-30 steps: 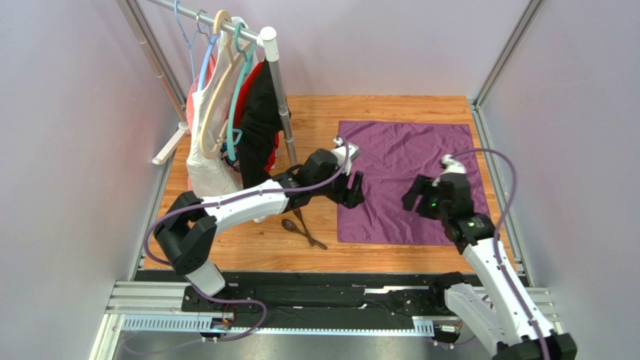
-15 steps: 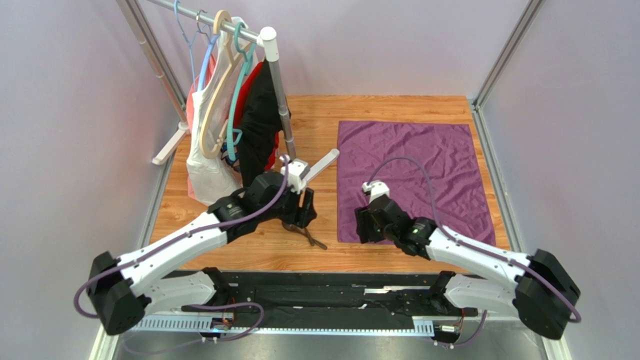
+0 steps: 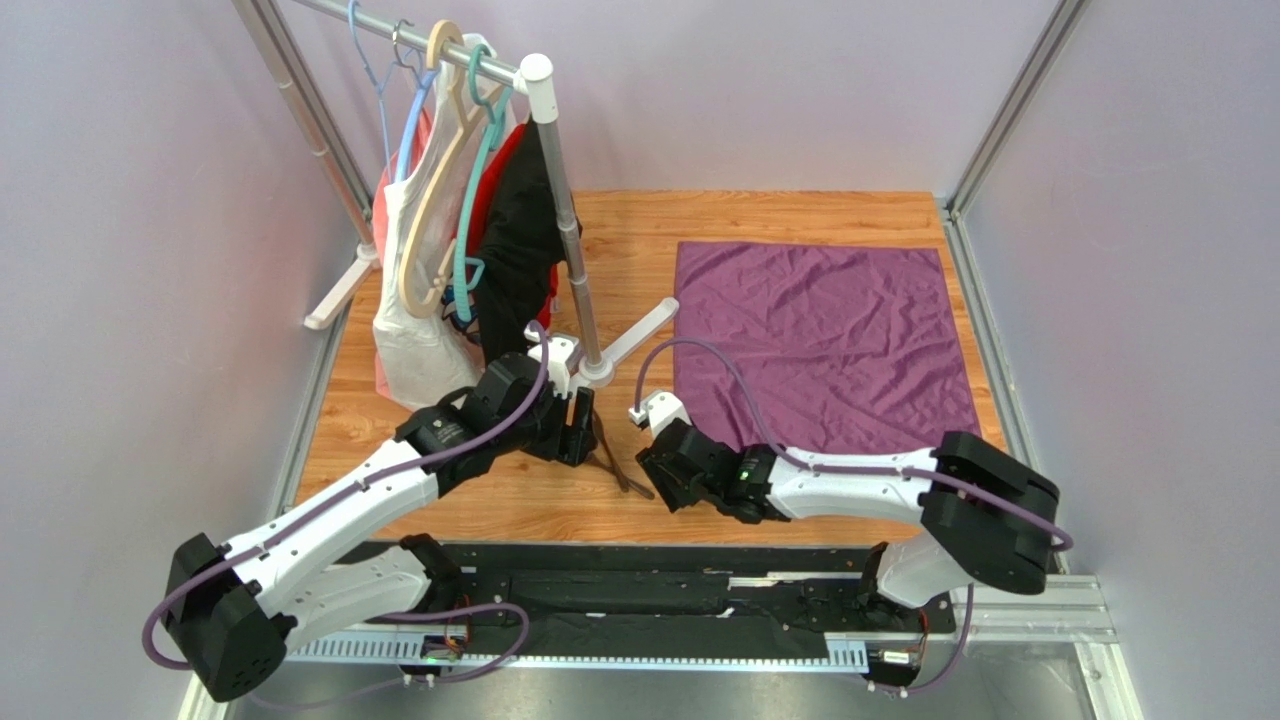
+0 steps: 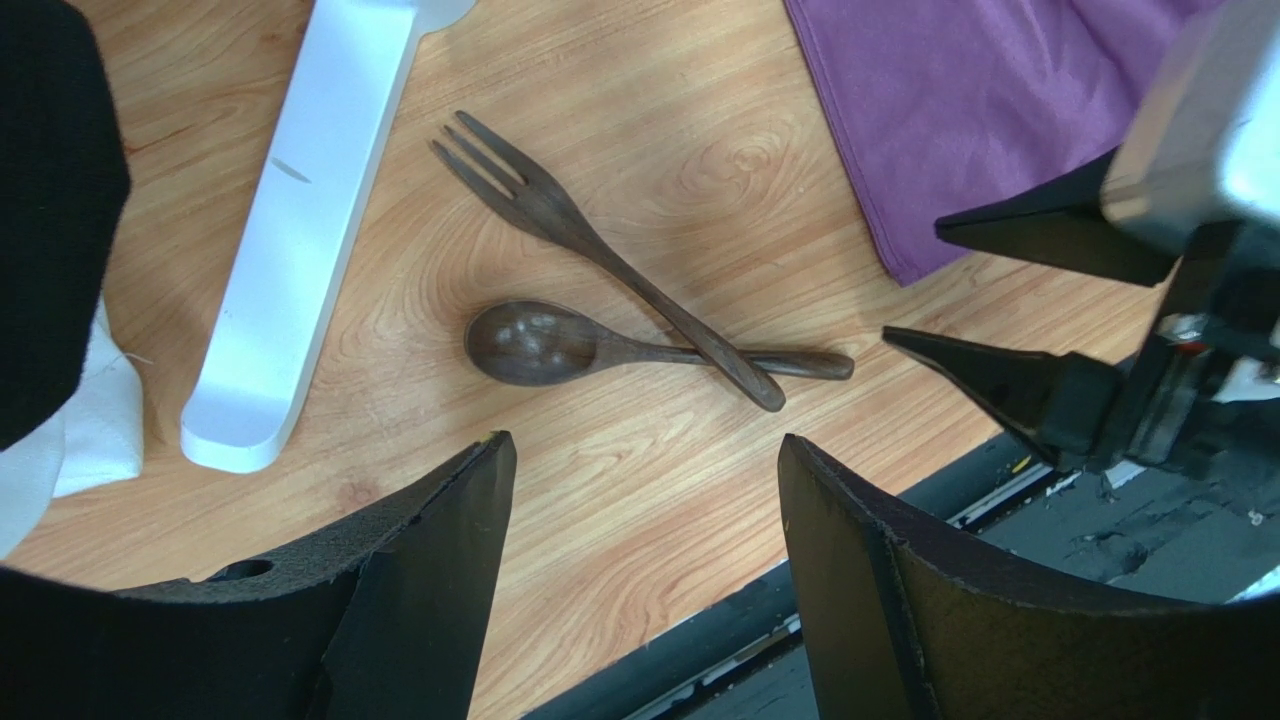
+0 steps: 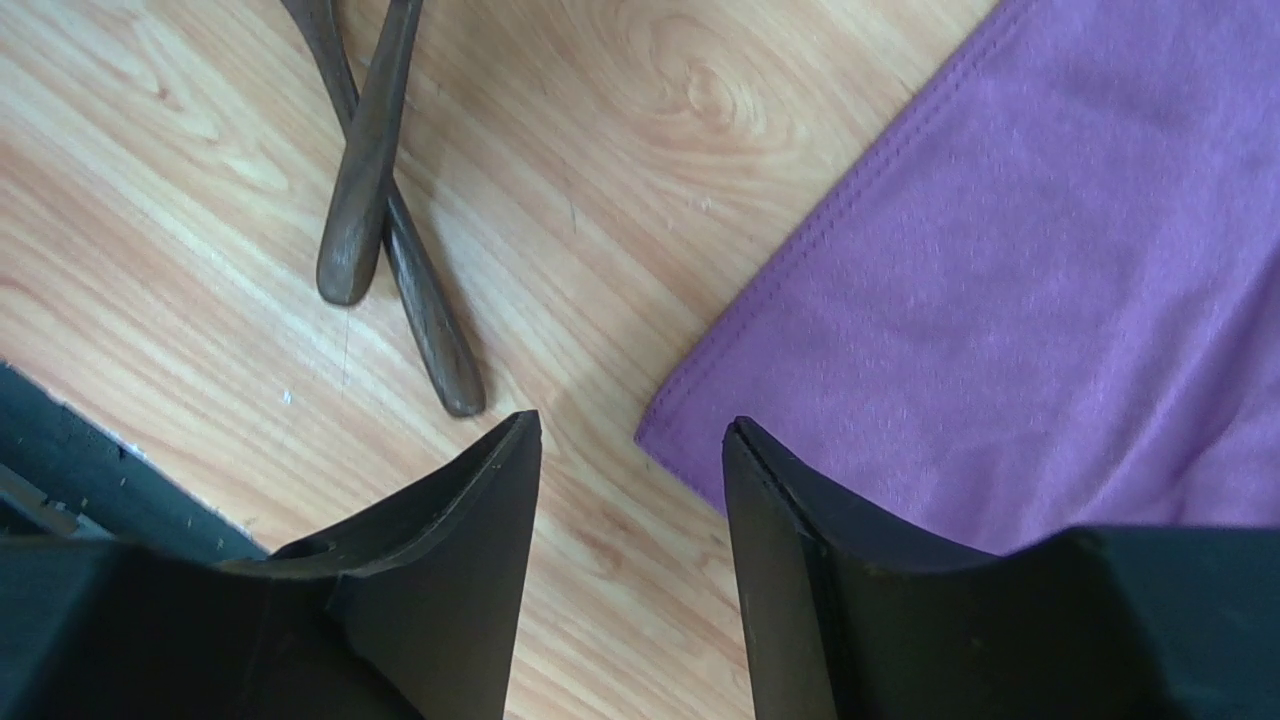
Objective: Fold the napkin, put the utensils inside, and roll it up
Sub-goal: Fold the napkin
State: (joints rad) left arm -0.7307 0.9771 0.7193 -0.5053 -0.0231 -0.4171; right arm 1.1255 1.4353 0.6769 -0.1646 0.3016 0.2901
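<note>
Nearest us, the left end effector (image 4: pixel 643 450) hangs with its jaws apart and nothing between them, over the small dark brown wooden fork (image 4: pixel 609 266) and the matching dark wooden spoon (image 4: pixel 631 353). These lie crossed near their handle ends on the pale wooden counter (image 4: pixel 661 135). The right end effector (image 5: pixel 631 428) is likewise spread and empty, over bare wood between those handle ends and the near left corner of the large square purple cloth napkin (image 5: pixel 1052 270). We judge the utensils light and stiff but awkward (they lie flat and slim, with little to get under), so we would pinch across a handle, away from the crossing. The napkin, spread unfolded further back on the right, looks thin, limp and a little slick; a hemmed corner is the place to take it. The left wrist view gives both utensils whole, beside the white rack foot (image 4: pixel 308 225). The right wrist view gives only handle ends and the hem. The top view alone shows the whole napkin and, far left, the garments on hangers (image 3: pixel 436 285), while the arms hide most of the utensils there.
</note>
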